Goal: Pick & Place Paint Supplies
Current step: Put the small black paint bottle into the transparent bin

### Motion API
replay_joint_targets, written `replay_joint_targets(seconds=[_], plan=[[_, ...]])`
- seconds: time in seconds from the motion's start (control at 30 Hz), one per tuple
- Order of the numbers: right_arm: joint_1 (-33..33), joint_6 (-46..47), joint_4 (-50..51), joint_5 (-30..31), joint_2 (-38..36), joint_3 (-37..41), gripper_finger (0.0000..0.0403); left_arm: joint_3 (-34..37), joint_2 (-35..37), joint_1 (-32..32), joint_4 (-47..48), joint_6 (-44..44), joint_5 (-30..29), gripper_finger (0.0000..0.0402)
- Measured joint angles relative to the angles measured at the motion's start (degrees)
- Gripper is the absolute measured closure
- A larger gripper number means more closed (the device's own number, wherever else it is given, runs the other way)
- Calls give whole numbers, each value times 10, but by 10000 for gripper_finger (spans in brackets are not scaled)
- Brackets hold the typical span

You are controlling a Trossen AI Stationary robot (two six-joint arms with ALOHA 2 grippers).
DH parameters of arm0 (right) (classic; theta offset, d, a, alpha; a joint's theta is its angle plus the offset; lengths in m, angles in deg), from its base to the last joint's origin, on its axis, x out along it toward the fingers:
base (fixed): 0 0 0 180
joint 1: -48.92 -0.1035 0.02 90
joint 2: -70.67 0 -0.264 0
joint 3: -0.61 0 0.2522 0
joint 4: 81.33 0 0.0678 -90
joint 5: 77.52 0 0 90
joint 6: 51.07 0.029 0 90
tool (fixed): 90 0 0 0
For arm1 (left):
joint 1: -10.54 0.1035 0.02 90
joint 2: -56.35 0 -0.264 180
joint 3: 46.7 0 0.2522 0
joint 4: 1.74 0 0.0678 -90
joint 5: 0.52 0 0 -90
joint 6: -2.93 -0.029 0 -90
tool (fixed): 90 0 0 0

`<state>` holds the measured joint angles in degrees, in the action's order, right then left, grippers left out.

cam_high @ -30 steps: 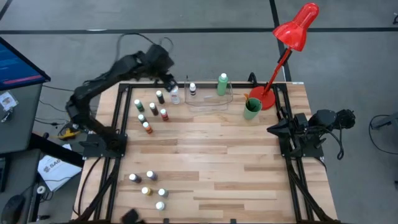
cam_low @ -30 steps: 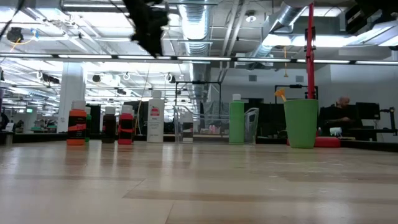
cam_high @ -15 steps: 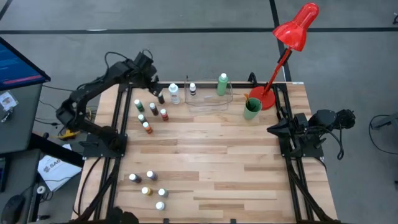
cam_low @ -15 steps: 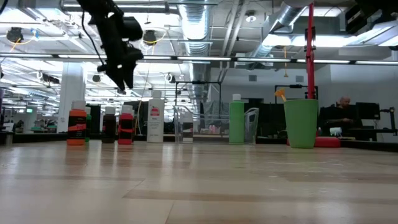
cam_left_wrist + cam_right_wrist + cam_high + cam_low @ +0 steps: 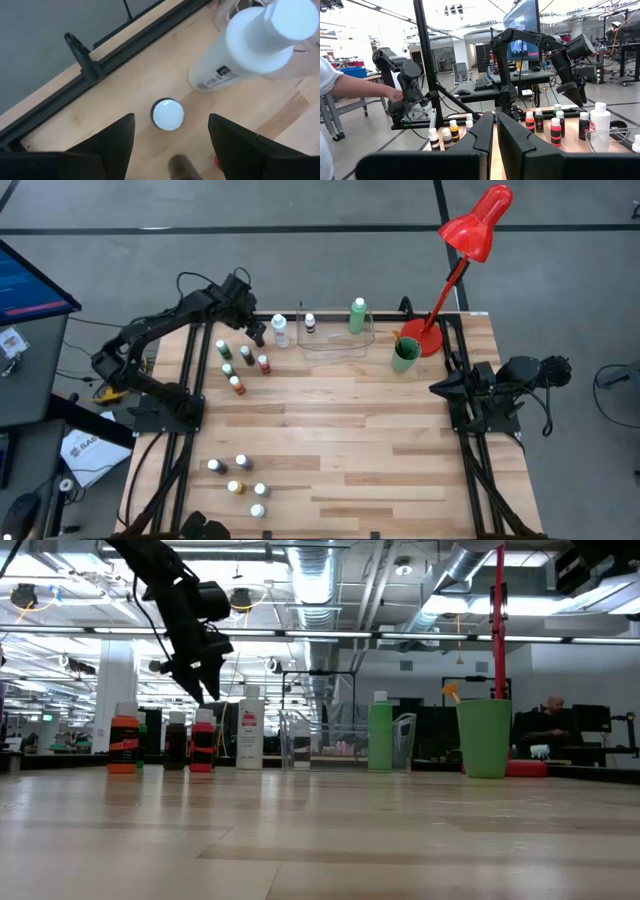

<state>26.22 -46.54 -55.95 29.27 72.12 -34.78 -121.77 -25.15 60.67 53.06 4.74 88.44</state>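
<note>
My left gripper [image 5: 256, 330] hangs open above a tiny dark bottle [image 5: 258, 337]. In the left wrist view its fingers [image 5: 120, 135] stand on either side of that bottle's white cap [image 5: 167, 114] without touching it. The taller white bottle [image 5: 250, 45] stands upright just beside it on the table's far part. More tiny bottles [image 5: 240, 365] stand in a group near the table's left edge, and others [image 5: 240, 480] stand close to the near edge. The taller green bottle [image 5: 357, 315] is upright by the clear tray [image 5: 340, 343]. My right gripper [image 5: 436, 388] waits shut at the right edge.
A green cup [image 5: 404, 354] and a red lamp's base [image 5: 425, 337] stand at the far right. A tiny bottle [image 5: 309, 323] stands at the tray. The black frame rail [image 5: 100, 65] runs close behind the dark bottle. A person's arm [image 5: 360, 87] shows beyond the table.
My left gripper has swung from beside the taller white bottle toward the table's left edge and come down. It then shifted back a little and now hangs over the tiny dark bottle. No bottle has moved.
</note>
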Motion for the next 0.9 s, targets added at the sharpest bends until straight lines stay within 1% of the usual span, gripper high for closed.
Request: replay_joint_targets(seconds=[0.13, 0.37, 0.53, 0.67, 0.9], plan=[[0, 0, 0, 0, 0, 0, 381, 6, -11, -6, -20, 4, 0, 157], [0, 0, 0, 0, 0, 0, 381, 7, -62, -16, -18, 1, -7, 167], [0, 0, 0, 0, 0, 0, 381, 7, -71, -25, -18, 2, -11, 178], [0, 0, 0, 0, 0, 0, 381, 7, -71, -25, -15, 2, -22, 206], [0, 0, 0, 0, 0, 0, 381, 7, -71, -25, -14, 2, -45, 280]])
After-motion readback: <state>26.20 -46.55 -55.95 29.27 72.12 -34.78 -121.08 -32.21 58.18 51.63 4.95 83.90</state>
